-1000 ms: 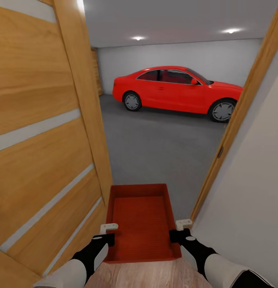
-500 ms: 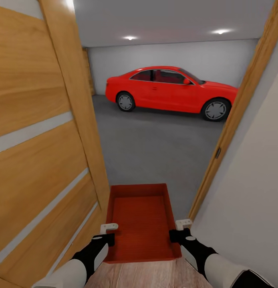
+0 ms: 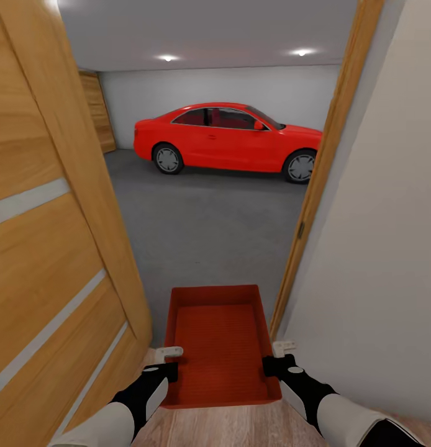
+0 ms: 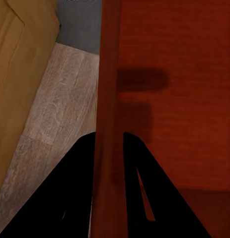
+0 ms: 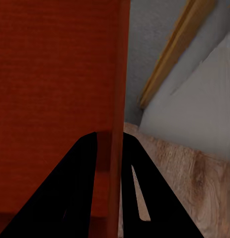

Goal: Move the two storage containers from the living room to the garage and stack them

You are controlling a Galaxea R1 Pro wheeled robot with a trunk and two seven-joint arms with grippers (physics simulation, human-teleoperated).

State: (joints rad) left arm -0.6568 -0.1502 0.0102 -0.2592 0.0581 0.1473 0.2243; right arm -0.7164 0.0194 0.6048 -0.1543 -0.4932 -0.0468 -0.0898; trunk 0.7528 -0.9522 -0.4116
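An orange-red storage container (image 3: 220, 344) hangs level between the two arms at the doorway, its far end over the garage's dark grey floor (image 3: 209, 230). The left gripper (image 3: 168, 362) is clamped on the container's left wall, which runs between its dark fingers (image 4: 139, 163). The right gripper (image 3: 279, 357) pinches the right wall likewise. Whether this is one tray or two nested is hard to tell. The open wooden door (image 3: 48, 205) stands close on the left, the door frame (image 3: 321, 167) on the right. Passing through calls for driving straight and centred, tray level, well short of the red car (image 3: 225, 139).
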